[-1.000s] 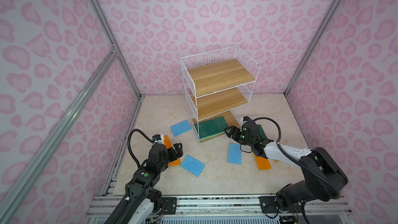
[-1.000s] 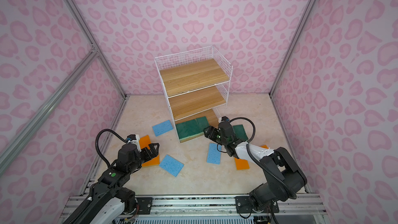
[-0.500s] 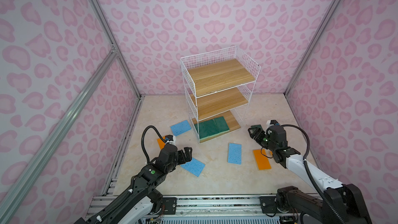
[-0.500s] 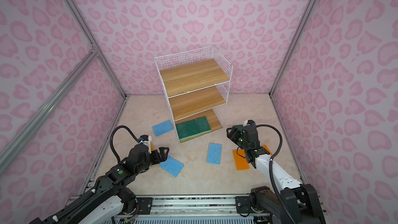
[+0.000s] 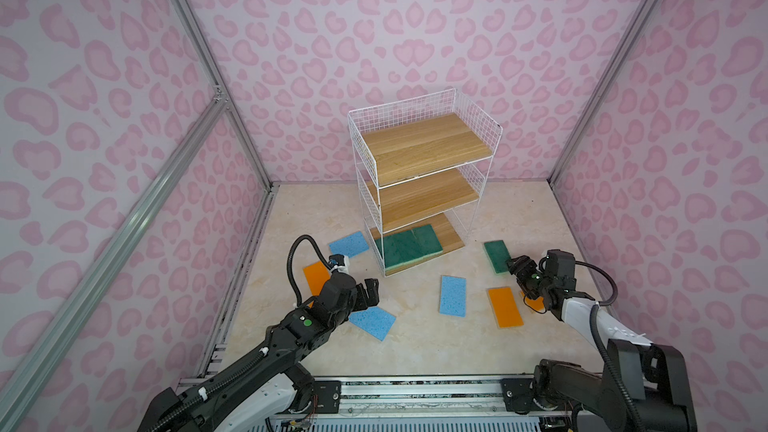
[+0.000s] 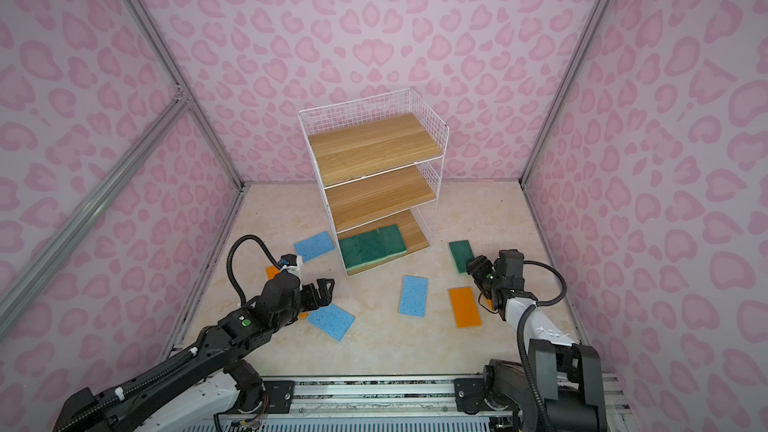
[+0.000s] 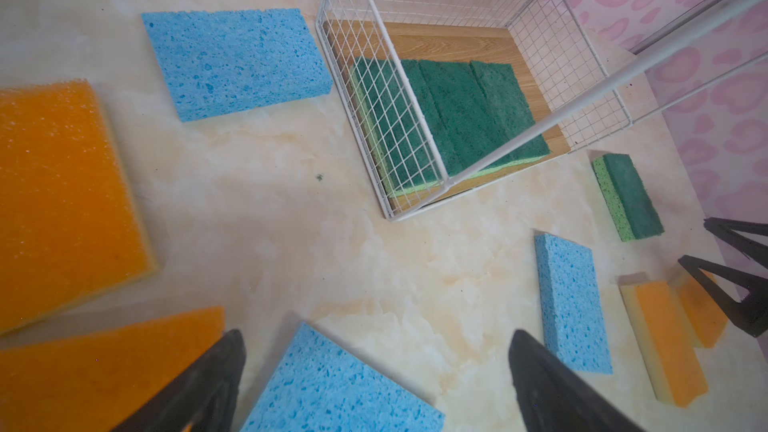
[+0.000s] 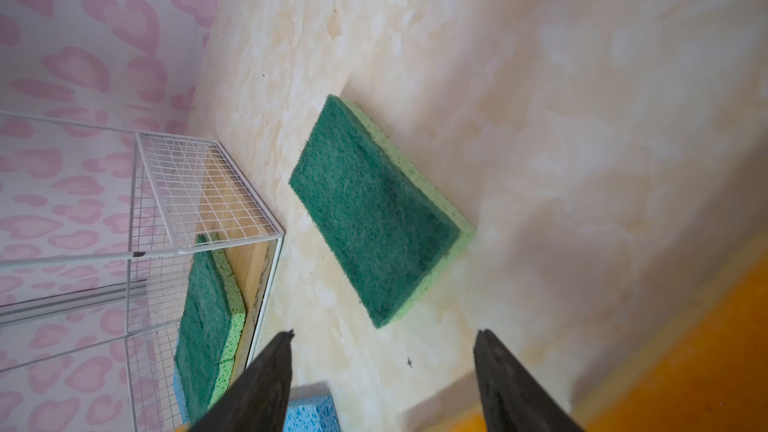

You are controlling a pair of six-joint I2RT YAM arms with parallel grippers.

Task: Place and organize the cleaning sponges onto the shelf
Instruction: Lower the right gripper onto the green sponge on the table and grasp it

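At mid-frame, three green sponges [image 5: 409, 245] lie on the bottom board [image 5: 449, 236] of my shelf [image 5: 424, 147];
lower left, my left gripper [image 5: 372, 285] gapes wide by a blue sponge [image 5: 374, 322]; lower right, my right gripper [image 5: 514, 266], jaws apart, sits beside a loose green sponge [image 5: 496, 255].

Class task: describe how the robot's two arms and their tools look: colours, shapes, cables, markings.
Both arms are black with white shell sections. The left arm bears a small green dot; the right arm has a white forearm cover. A black ribbed cable loops at each wrist. The left tool and right tool each have two black fingers tapering to points.
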